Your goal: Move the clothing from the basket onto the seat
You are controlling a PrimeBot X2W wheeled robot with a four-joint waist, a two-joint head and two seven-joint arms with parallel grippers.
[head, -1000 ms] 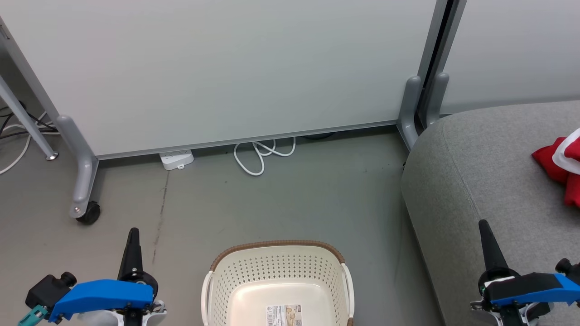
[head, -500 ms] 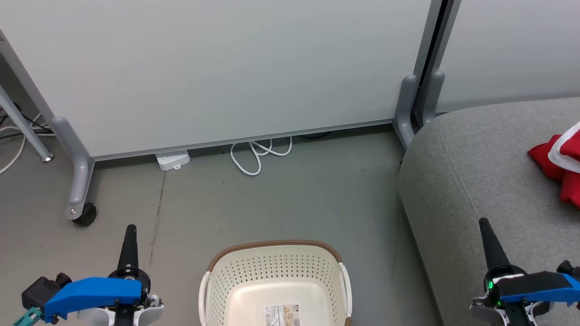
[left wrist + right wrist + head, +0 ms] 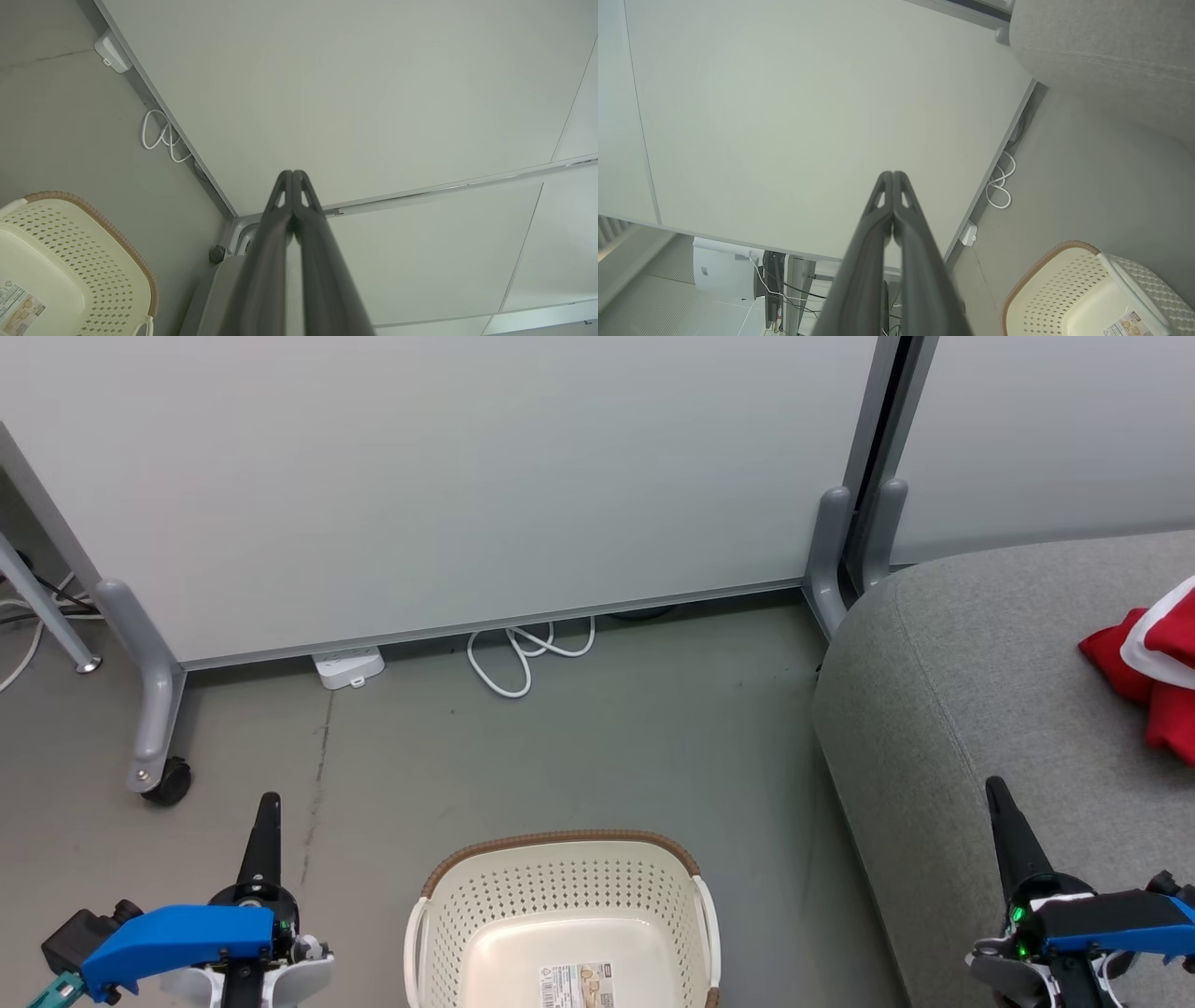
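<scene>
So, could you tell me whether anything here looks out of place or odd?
Nothing serious. The basket stands upright on the floor, and the clothing lies bunched on the seat. Only a white cable loops loose from under the partition.

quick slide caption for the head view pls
Empty basket on the floor between the shut left gripper and right gripper; red clothing lies on the grey seat at right.
</scene>
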